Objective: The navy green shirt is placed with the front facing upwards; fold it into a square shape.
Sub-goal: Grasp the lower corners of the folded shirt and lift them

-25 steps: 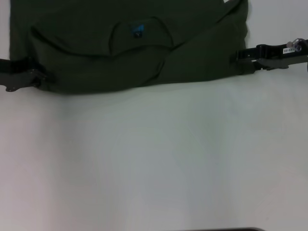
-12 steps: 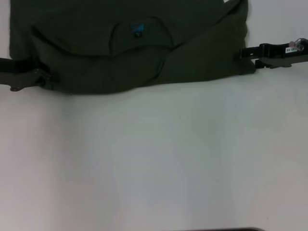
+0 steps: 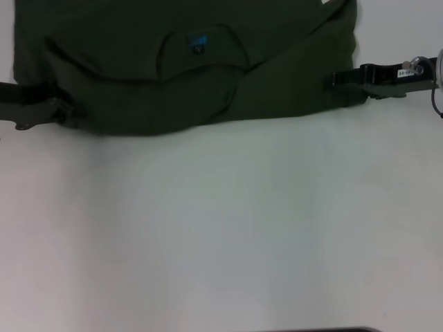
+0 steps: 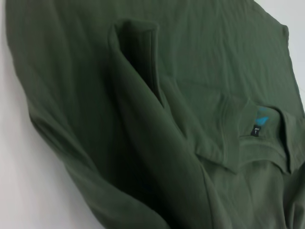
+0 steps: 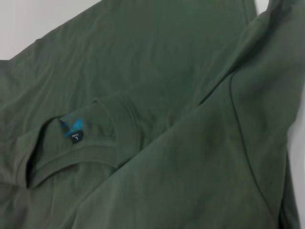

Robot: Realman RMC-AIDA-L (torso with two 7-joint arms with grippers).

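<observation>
The navy green shirt point(image 3: 180, 76) lies across the far part of the white table, its near edge doubled over and its ribbed collar and blue neck label point(image 3: 198, 43) showing. My left gripper point(image 3: 69, 113) sits at the shirt's left near corner, its tip against the fabric. Over at the right edge, my right gripper point(image 3: 336, 80) has its tip reaching onto the cloth. The left wrist view shows the shirt point(image 4: 157, 124) with a raised fold and the label point(image 4: 259, 123). In the right wrist view I see the shirt point(image 5: 190, 143), with the collar and label point(image 5: 72, 130).
The white table point(image 3: 221, 228) stretches bare from the shirt's near edge toward me. A dark strip shows at the very bottom edge of the head view point(image 3: 332, 330).
My right gripper has slid left, further onto the shirt's right edge. My left gripper has shifted slightly right into the left corner. The shirt has barely moved.
</observation>
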